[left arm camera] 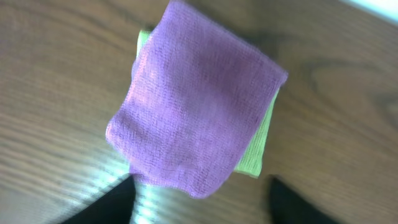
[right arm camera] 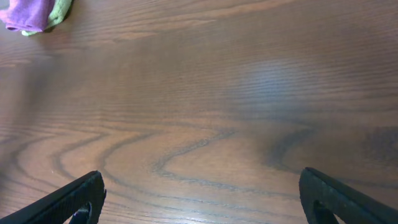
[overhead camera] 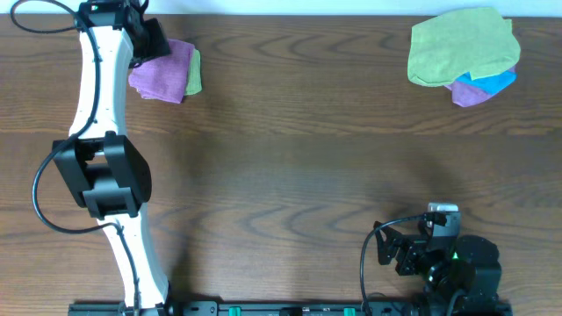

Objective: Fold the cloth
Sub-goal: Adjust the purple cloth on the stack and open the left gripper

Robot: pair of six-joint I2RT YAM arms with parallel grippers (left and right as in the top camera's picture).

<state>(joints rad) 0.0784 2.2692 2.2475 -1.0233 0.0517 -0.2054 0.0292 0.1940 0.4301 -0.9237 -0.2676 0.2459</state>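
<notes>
Overhead, the purple cloth (overhead camera: pixel 158 72) lies folded at the far-left end of the table (overhead camera: pixel 290 175), on top of a lime-green cloth (overhead camera: pixel 194 75). The left gripper (overhead camera: pixel 145 48) is well above it, and the right gripper (overhead camera: pixel 386 248) sits well apart near its base. In the left wrist view, 2 fingers (left arm camera: pixel 106 208) stand wide, holding nothing. In the right wrist view, the fingers (right arm camera: pixel 68 199) are also wide and empty. One risk is that a fingertip snags the terry on lifting off and drags the fold open.

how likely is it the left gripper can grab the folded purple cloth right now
Probably yes: the left gripper hangs well above the purple cloth, jaws apart, and nothing lies on top of it. Only a green cloth sits underneath.
</notes>
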